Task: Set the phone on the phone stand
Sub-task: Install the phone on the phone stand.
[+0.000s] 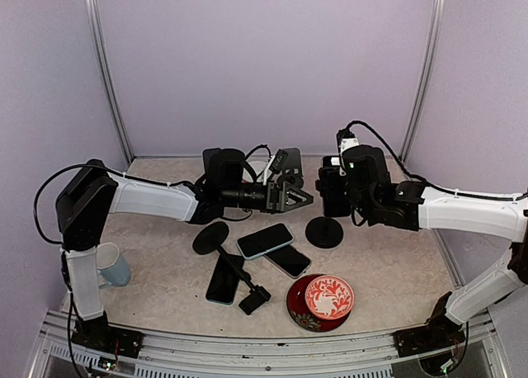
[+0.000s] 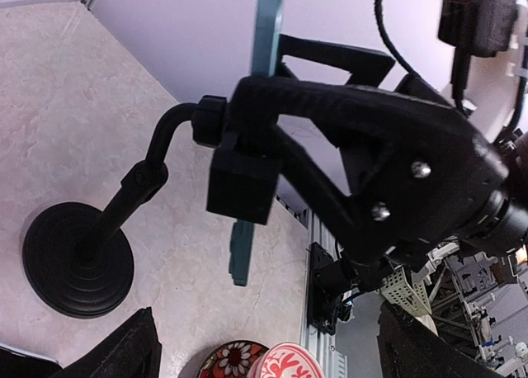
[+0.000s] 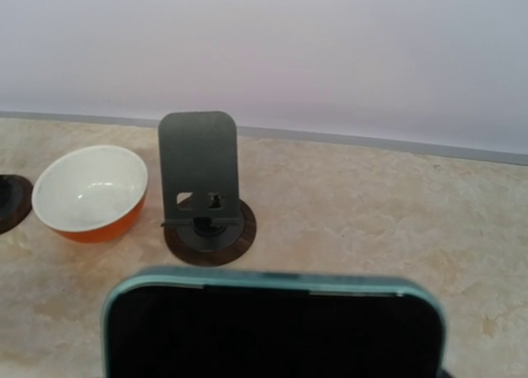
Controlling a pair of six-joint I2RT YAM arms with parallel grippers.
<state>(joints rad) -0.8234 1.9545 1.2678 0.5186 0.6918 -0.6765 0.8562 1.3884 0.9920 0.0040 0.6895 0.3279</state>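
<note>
The teal-cased phone with the black screen [image 3: 272,328] sits right under the right wrist camera, top edge running straight across. Looks like the right gripper [image 1: 330,195] is carrying it, with the jaws closed only part of the way. From the left wrist the phone stands roughly upright, off the table, right up against the head block of the black gooseneck phone stand with a round base [image 2: 136,181]. The left gripper [image 1: 297,192] crowds that same block — it's not clamped, just close.
</note>
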